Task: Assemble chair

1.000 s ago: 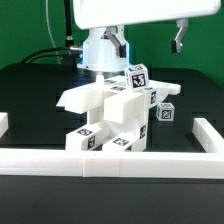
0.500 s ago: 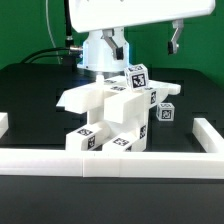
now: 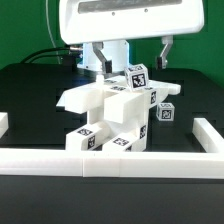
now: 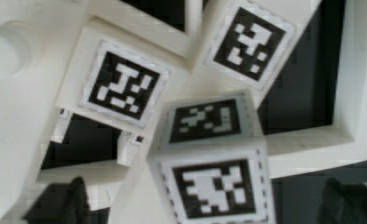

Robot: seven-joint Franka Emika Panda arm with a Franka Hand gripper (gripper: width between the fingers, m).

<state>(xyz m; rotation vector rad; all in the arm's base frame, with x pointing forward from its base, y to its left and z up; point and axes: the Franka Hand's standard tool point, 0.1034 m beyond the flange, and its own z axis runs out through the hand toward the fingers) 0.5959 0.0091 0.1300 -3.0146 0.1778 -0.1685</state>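
The chair stands partly joined in the middle of the black table: white panels, bars and blocks carrying black-and-white tags. Its topmost tagged piece is a small cube resting on top, and a small tagged block sits on the exterior view's right side. My gripper hangs open just above that top piece, one finger on each side, holding nothing. In the wrist view, several tagged faces of the chair fill the picture, and my gripper straddles the small tagged cube without touching it.
A low white border wall runs along the front, with short ends on the exterior view's left and right. The robot's base and black cables stand behind the chair.
The gripper has swung toward the exterior view's left and come lower, from the upper right to directly over the chair's top piece. Its jaws stayed open. The chair has not moved.
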